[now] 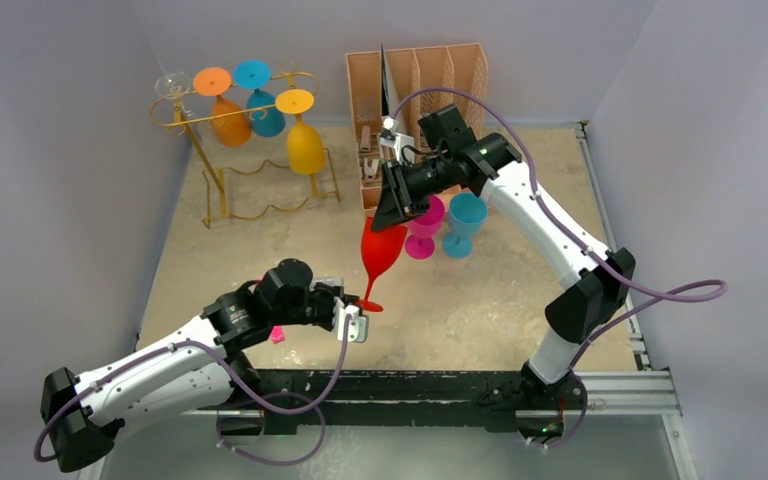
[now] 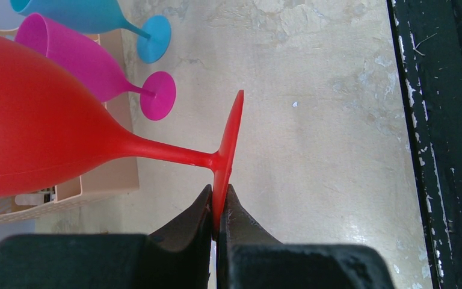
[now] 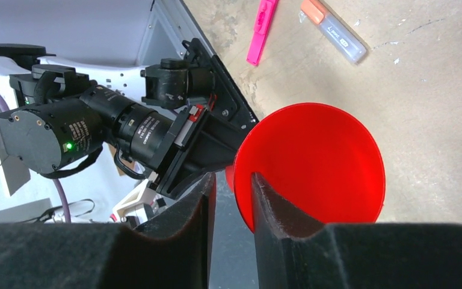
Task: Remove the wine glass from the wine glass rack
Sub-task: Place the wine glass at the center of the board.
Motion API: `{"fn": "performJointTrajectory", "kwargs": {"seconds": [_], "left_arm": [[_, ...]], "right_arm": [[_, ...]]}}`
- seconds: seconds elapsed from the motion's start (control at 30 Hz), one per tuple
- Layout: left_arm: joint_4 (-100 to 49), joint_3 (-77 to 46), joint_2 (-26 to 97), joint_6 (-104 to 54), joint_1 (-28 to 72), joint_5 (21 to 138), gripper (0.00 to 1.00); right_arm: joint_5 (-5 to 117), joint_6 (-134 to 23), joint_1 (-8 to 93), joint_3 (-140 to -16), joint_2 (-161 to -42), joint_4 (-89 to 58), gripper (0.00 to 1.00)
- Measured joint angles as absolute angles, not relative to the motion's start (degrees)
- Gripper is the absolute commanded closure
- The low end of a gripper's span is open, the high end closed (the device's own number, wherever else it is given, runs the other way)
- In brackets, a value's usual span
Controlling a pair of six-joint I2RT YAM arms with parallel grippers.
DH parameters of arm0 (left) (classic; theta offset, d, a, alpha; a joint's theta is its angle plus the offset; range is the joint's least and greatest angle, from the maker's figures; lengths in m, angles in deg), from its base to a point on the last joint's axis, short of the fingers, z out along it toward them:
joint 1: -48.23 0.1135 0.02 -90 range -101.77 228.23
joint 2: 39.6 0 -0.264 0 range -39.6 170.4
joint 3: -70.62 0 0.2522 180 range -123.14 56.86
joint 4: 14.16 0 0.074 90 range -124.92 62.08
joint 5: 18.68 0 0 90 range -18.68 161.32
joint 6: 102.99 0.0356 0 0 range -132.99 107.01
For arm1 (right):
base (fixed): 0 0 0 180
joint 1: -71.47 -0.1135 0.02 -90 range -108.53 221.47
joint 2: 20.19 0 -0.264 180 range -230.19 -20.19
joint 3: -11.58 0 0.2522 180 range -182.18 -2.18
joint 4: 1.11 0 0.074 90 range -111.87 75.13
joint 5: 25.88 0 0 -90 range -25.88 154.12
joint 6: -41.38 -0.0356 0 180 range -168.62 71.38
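Top external: wine glass rack (image 1: 203,160), far-left table (image 1: 520,300) corner, carries four glasses (image 1: 305,147); two more beside organiser (image 1: 430,70). Left gripper (image 2: 218,211) clamps red wine glass (image 1: 380,252) foot; right gripper (image 3: 231,180), parted, straddles rim.

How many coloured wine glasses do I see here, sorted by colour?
Red glass: 1
Pink glass: 1
Orange glass: 1
Yellow glass: 1
Blue glasses, hanging and standing: 2
Total: 6
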State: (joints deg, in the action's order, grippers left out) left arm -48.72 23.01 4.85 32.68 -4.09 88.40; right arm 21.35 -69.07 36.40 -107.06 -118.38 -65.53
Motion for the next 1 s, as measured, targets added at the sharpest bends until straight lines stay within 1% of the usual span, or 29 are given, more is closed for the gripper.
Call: {"fn": "performJointTrajectory", "kwargs": {"seconds": [0.1,0.23,0.33,0.43,0.5,0.53,0.6,0.7,0.87,0.93,1.0], "left_arm": [[-48.87,23.01,4.85,32.68,-4.11,88.49,1.0],[-49.05,23.01,4.85,32.68,-4.35,88.49,1.0],[-49.46,23.01,4.85,32.71,-4.37,88.46,1.0],[-49.77,23.01,4.85,32.92,-4.42,88.51,1.0],[-49.84,23.01,4.85,33.12,-4.42,88.53,1.0],[-49.81,23.01,4.85,33.14,-4.42,88.53,1.0],[-49.84,23.01,4.85,33.14,-4.42,88.62,1.0],[-50.05,23.01,4.85,33.12,-4.42,88.62,1.0],[-50.27,23.03,4.85,33.1,-4.42,88.57,0.94],[-50.32,23.03,4.85,33.01,-4.42,88.44,0.85],[-50.3,23.03,4.85,32.84,-4.42,88.03,0.79]], "right_arm": [[21.07,-68.83,36.38,-107.17,-118.38,-66.31,0.65],[21.03,-68.04,36.21,-107.47,-118.38,-67.78,0.67],[21.05,-67.56,35.99,-107.47,-118.38,-68.41,0.72],[21.07,-67.21,35.77,-107.47,-118.38,-68.59,0.82],[21.11,-66.95,35.73,-107.47,-118.38,-68.59,0.92],[21.11,-66.95,35.75,-107.47,-118.38,-68.61,0.95],[20.96,-66.97,35.73,-107.47,-118.38,-68.56,0.99],[20.57,-67.06,35.57,-107.47,-118.38,-68.52,1.0],[20.68,-67.23,35.46,-107.47,-118.36,-68.43,1.0],[20.98,-67.34,35.4,-107.47,-118.27,-68.45,1.0],[21.11,-67.63,35.29,-107.47,-117.9,-68.56,1.0]]}}
